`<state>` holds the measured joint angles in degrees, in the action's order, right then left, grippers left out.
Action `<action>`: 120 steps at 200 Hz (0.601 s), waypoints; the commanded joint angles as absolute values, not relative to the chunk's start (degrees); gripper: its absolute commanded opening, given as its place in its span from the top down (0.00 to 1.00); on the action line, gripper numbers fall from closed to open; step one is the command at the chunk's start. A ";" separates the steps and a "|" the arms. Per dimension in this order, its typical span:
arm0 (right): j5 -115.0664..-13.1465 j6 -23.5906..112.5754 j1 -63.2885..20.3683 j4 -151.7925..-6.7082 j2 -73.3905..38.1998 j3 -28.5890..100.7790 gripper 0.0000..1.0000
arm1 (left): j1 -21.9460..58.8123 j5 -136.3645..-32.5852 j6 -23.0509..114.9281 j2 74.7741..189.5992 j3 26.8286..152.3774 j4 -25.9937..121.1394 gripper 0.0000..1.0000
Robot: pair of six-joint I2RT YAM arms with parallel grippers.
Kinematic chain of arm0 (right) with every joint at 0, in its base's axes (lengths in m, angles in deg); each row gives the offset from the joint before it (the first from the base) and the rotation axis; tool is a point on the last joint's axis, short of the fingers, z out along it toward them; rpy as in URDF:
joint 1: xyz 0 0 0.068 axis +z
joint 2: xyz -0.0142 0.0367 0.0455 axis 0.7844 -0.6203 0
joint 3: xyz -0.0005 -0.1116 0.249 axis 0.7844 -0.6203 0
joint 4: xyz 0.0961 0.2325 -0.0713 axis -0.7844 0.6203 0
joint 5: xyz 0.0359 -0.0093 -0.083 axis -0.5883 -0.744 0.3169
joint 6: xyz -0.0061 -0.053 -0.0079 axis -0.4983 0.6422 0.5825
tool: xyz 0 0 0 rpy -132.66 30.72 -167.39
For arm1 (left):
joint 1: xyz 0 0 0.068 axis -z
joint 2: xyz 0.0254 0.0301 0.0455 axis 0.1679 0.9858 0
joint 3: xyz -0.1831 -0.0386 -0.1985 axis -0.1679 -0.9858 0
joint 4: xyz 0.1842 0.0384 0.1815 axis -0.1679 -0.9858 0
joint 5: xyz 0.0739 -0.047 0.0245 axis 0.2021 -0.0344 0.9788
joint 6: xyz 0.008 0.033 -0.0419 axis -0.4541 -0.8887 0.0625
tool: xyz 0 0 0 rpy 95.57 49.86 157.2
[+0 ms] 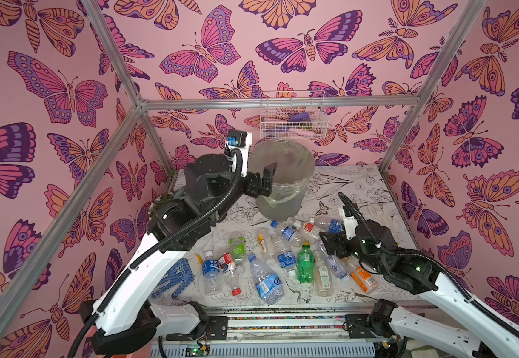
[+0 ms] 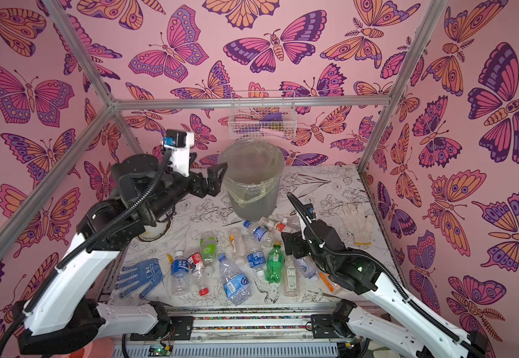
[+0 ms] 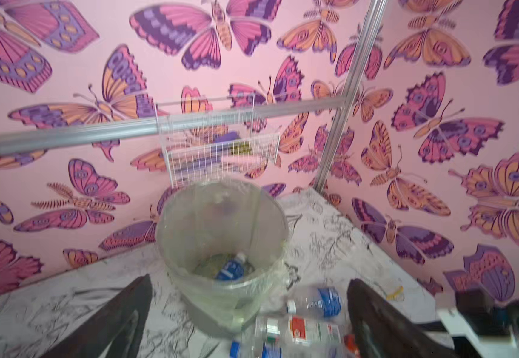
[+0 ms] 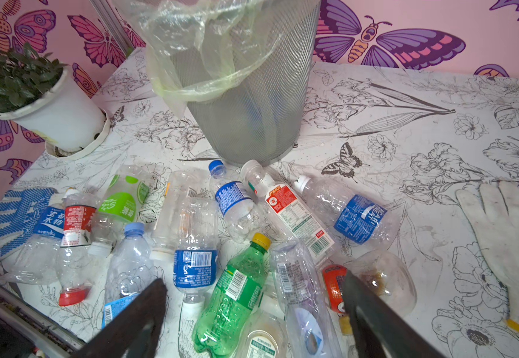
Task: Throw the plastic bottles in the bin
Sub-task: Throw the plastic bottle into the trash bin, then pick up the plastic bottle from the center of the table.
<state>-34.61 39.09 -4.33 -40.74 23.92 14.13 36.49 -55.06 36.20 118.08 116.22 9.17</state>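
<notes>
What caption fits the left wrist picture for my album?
Open fingers facing the bin, a blue-labelled bottle lying inside.

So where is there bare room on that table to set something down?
The widest bare stretch of table lies beyond the white glove, between the bin and the table's right edge. A narrower gap runs between the flowerpot and the bin. Before the bin it is crowded: plastic bottles lie packed from the blue glove toward the white one.
</notes>
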 commanded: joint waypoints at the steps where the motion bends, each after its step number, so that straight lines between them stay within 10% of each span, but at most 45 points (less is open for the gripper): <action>1: -35.39 37.68 -4.55 -37.04 23.45 14.15 0.10 | 36.74 -53.90 39.15 110.95 108.63 13.86 0.01; 120: -45.86 39.74 -4.55 -35.72 16.07 10.87 0.11 | 36.78 -53.11 56.39 94.33 77.32 9.02 0.00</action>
<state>-41.02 35.73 -4.33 -35.62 19.04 10.17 36.51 -52.96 51.81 96.37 80.22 11.43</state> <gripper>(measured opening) 0.897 0.999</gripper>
